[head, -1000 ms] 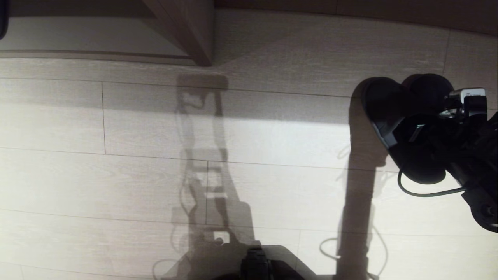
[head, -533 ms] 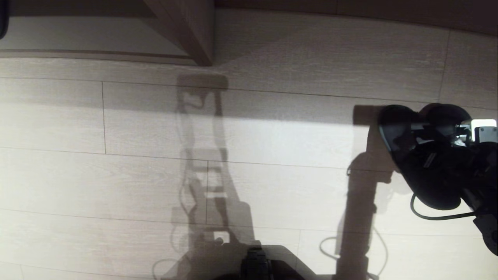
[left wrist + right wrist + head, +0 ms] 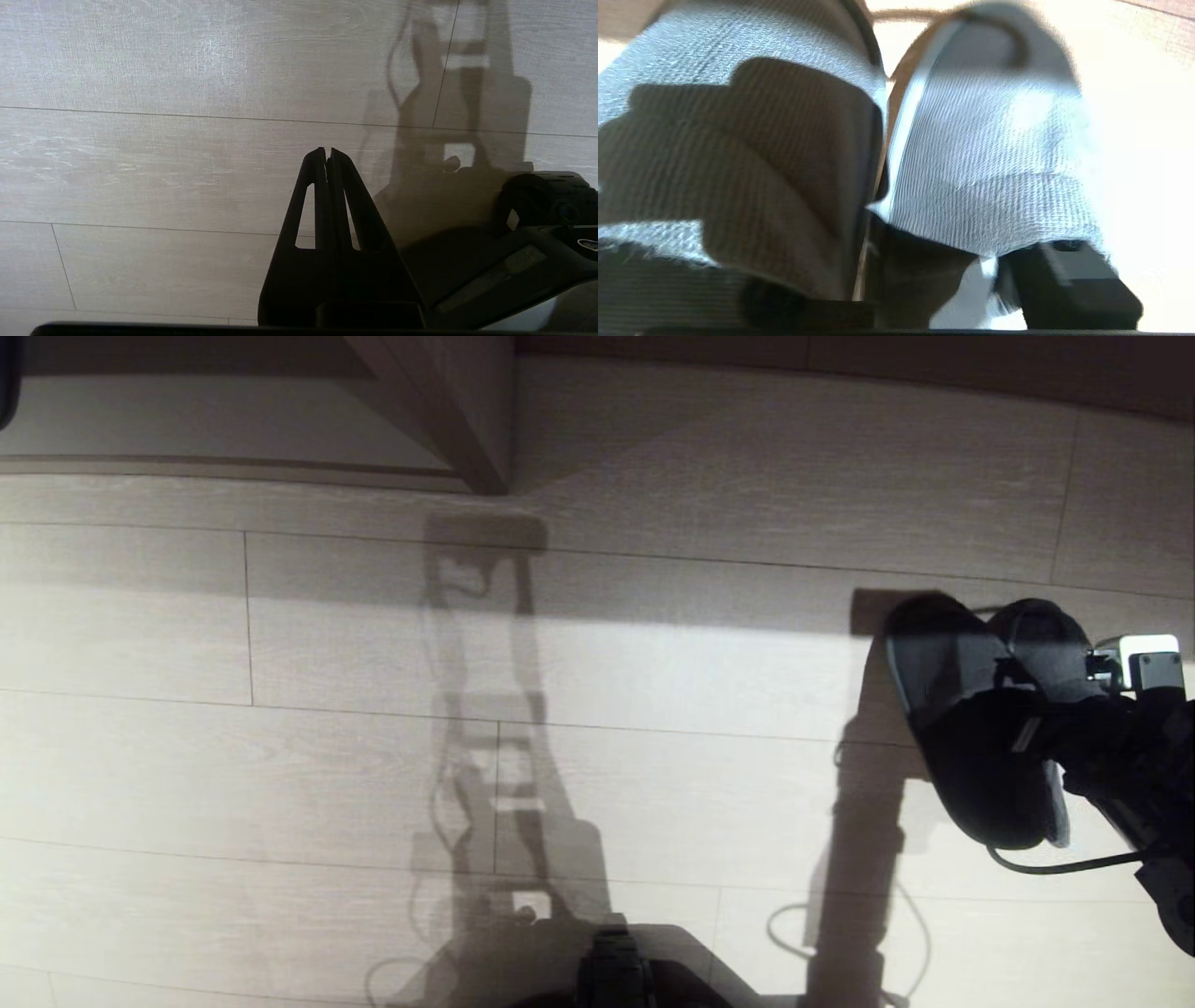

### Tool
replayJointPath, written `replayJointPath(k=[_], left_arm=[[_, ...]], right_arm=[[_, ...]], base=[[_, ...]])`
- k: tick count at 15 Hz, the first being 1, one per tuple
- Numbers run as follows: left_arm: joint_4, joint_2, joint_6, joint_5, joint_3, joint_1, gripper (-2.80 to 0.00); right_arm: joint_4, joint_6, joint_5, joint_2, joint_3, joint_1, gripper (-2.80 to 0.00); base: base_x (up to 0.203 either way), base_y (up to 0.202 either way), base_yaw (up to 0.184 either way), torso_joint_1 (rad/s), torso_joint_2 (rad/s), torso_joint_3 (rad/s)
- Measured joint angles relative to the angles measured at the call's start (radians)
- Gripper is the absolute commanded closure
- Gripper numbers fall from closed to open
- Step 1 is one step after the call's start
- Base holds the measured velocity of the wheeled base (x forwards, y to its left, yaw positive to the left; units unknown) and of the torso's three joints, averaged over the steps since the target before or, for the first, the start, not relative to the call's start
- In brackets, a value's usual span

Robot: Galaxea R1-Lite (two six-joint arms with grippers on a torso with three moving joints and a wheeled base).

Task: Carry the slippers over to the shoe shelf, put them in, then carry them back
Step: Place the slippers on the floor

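The grey-blue slippers (image 3: 943,672) are side by side at my right gripper, toes pointing away from me. My right gripper (image 3: 1027,733) hovers low over their bands, open. In the right wrist view its dark fingers (image 3: 920,266) stand apart at the band edge of the right-hand slipper (image 3: 985,154), next to the shaded one (image 3: 738,154). The shoe shelf (image 3: 187,425) is at the far left with its divider panel (image 3: 457,411). My left gripper (image 3: 328,151) hangs shut over bare floor.
Wood-look floor planks (image 3: 373,635) stretch between me and the shelf, crossed by my own shadow. My base (image 3: 611,975) shows at the near edge. A black cable (image 3: 1055,868) loops under the right arm.
The right arm carried the slippers nearer, and they now look flatter. The right gripper's jaws have come apart.
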Motion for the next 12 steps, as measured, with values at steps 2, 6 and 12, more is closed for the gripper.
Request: replayJointPath(k=[2, 6, 12], left_arm=[[0.0, 0.0, 0.0, 0.0, 0.0, 0.0, 0.0], [0.0, 0.0, 0.0, 0.0, 0.0, 0.0, 0.0], [0.0, 0.0, 0.0, 0.001, 0.0, 0.0, 0.0]], right_arm=[[0.002, -0.012, 0.005, 0.004, -0.01, 0.0, -2.8], [0.017, -0.029, 0.039, 0.018, -0.04, 0.001, -2.8], [0.027, -0.062, 0.054, 0.034, 0.046, 0.013, -2.8]], base=[[0.0, 0.0, 0.0, 0.0, 0.0, 0.0], [0.0, 0.0, 0.0, 0.0, 0.0, 0.0], [0.0, 0.0, 0.0, 0.0, 0.0, 0.0]])
